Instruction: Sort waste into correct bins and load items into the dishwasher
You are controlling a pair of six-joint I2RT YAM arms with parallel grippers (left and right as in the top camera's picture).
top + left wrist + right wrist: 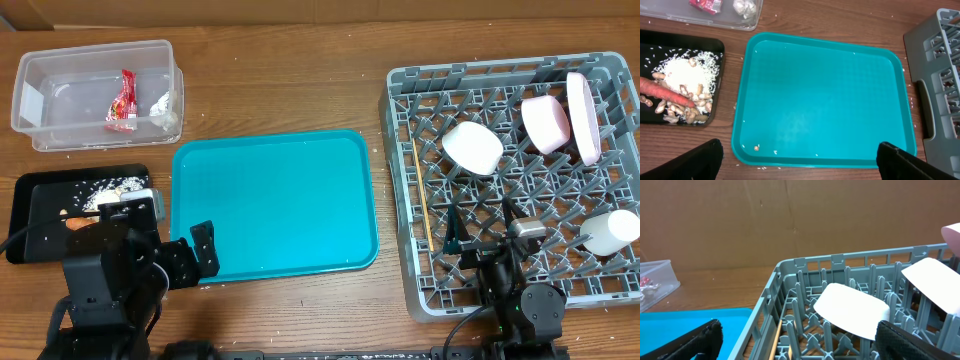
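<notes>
The clear tub [95,47] at the back left holds the red wrapper [123,100] and white tissue [165,105]. The black tray [30,200] holds rice [687,75], beige scraps [680,107] and the carrot [665,90]. The grey rack [400,200] on the right holds a white bowl [472,147], a pink bowl [545,123], a pink plate [583,115], a white cup [610,232] and chopsticks [422,195]. My left gripper [175,235] is open and empty at the teal tray's near left corner. My right gripper [487,228] is open and empty over the rack's near side.
The teal serving tray [275,200] lies in the middle, with a few rice grains and a crumb [756,147] near its front edge. Loose grains lie on the wooden table around it. A cardboard wall [790,220] stands behind the table.
</notes>
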